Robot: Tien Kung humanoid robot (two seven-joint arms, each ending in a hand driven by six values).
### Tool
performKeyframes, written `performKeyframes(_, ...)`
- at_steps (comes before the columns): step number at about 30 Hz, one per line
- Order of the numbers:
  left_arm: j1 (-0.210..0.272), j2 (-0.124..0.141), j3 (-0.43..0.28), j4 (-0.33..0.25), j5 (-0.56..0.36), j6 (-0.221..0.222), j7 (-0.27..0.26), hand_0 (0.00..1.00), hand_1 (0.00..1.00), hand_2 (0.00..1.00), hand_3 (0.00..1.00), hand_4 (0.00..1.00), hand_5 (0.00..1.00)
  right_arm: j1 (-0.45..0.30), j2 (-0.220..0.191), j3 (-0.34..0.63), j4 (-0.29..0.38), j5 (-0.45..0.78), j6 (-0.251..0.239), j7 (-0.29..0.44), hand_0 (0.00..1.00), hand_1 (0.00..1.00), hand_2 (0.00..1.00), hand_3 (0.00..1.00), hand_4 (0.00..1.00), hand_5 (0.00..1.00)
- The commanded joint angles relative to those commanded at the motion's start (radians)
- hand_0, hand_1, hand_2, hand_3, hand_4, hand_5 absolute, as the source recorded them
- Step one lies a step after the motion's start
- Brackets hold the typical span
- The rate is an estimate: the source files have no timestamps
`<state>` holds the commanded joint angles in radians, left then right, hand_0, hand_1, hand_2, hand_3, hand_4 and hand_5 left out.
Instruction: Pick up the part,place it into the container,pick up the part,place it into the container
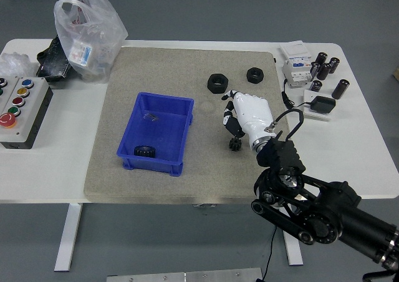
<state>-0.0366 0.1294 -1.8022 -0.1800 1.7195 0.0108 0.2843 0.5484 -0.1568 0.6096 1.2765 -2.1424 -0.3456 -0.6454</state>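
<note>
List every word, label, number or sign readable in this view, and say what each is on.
None can be read.
Packet in the plastic bag: red and blue print, too blurred.
White electrical modules: blue label patches, too small.
Button box: coloured buttons, no legible lettering.
Black cylinders: no markings discernible.
</note>
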Motion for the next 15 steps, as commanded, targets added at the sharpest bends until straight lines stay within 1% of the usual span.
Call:
performKeyframes(1,0.001,-0.001,-0.003,0.000,0.003,0.000,0.001,0.612,0.605,0.591,0.630,0.629,0.336,-0.002,-0.006,0.006,0.020,-0.025,0.030,0.000,0.305,0.560,0.863,0.940,0.857,0.405)
performKeyframes(3,0.003,-0.001,-0.008,0.000,0.007,0.001,0.003,0.612,0.605,0.591,0.630,0.629,0.336,-0.005,-0.014,0.012,0.054,-0.061,0.083,0.000,0.305,0.560,0.863,0.940,0.857,0.405)
performKeyframes(6,0.003,-0.001,-0.011,0.000,0.011,0.001,0.003,0.612,0.605,0.591,0.630,0.629,0.336,-0.009,-0.028,0.022,0.114,-0.093,0.182,0.000,0.305,0.560,0.863,0.940,0.857,0.405)
performKeyframes(7,0.002,-0.001,-0.011,0.000,0.010,0.001,0.003,0.612,0.605,0.591,0.630,0.632,0.341,-0.009,-0.031,0.024,0.131,-0.093,0.212,0.000,0.287,0.529,0.893,0.976,0.919,0.443)
performKeyframes(9,0.001,0.000,-0.009,0.000,0.009,0.001,0.001,0.612,0.605,0.591,0.630,0.632,0.341,-0.009,-0.038,0.025,0.159,-0.086,0.277,0.000,0.287,0.529,0.893,0.976,0.919,0.443)
performKeyframes(12,-0.001,0.001,-0.006,0.000,0.007,0.000,0.000,0.612,0.605,0.591,0.630,0.632,0.341,-0.004,-0.044,0.019,0.171,-0.064,0.368,0.000,0.287,0.529,0.893,0.976,0.919,0.443)
performKeyframes(13,-0.001,0.001,-0.005,0.000,0.006,0.000,0.000,0.612,0.604,0.591,0.630,0.633,0.343,-0.003,-0.045,0.016,0.167,-0.054,0.398,0.000,0.279,0.496,0.869,0.946,0.917,0.433)
performKeyframes(15,-0.001,0.000,-0.005,0.000,0.006,0.000,0.000,0.612,0.604,0.591,0.630,0.633,0.343,-0.002,-0.047,0.010,0.156,-0.037,0.446,0.000,0.279,0.496,0.869,0.946,0.917,0.433)
